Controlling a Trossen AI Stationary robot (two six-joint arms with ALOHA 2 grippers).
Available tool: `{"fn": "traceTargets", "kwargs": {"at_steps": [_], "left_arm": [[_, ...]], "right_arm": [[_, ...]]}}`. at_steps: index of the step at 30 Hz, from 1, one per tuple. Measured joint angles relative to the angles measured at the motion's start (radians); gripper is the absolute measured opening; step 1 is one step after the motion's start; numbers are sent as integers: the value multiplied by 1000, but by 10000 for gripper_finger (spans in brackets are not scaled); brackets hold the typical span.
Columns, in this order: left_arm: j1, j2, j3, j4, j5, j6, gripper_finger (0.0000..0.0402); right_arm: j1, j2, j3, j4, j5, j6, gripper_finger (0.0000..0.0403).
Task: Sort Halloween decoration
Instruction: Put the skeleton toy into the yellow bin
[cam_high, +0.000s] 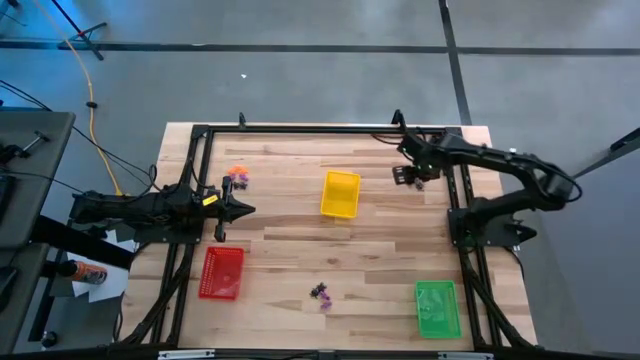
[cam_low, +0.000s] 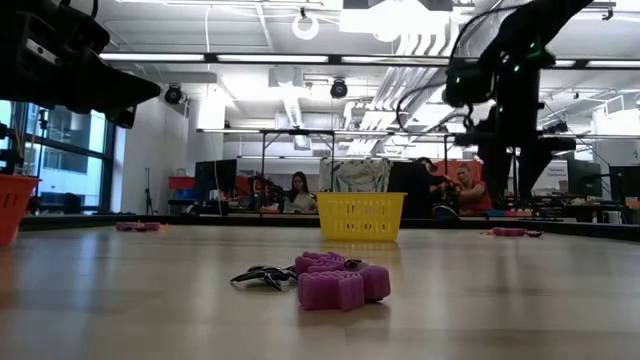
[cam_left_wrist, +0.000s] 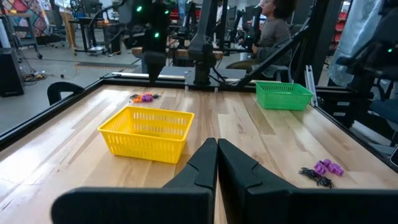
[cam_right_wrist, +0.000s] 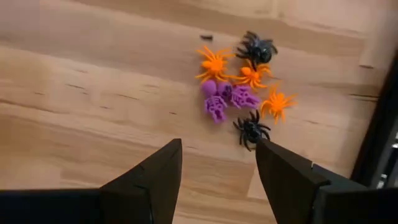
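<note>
The Halloween decoration lies in three small piles on the wooden table. One pile of orange and black spiders and purple skulls (cam_right_wrist: 239, 87) lies at the far right, below and just ahead of my right gripper (cam_right_wrist: 217, 168), which points down, open and touching nothing. A second pile (cam_high: 238, 176) lies at the far left. A third pile, purple pieces and a black spider (cam_low: 340, 282), lies near the front edge. My left gripper (cam_left_wrist: 216, 149) waits shut at the table's left side (cam_high: 240, 210), pointing level across the table.
A yellow tray (cam_high: 340, 193) stands in the middle of the table's far half, a red tray (cam_high: 221, 272) at the near left and a green tray (cam_high: 438, 307) at the near right. A black frame (cam_high: 300, 130) borders the table. People sit in the room beyond.
</note>
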Motion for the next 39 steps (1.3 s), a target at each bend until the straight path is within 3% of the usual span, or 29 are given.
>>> {"fn": "traceTargets", "kwargs": {"at_steps": [16, 26, 33, 39], "left_arm": [[0, 0, 0, 7, -4, 26, 1], [0, 0, 0, 8, -4, 18, 1], [0, 0, 0, 8, -4, 18, 1], [0, 0, 0, 7, -4, 18, 1]], "right_arm": [[-44, 234, -2, 126, -29, -104, 199], [-44, 251, -3, 183, -104, -57, 199], [-44, 251, -3, 193, -52, -40, 198], [-44, 279, 0, 202, -29, -31, 156]]}}
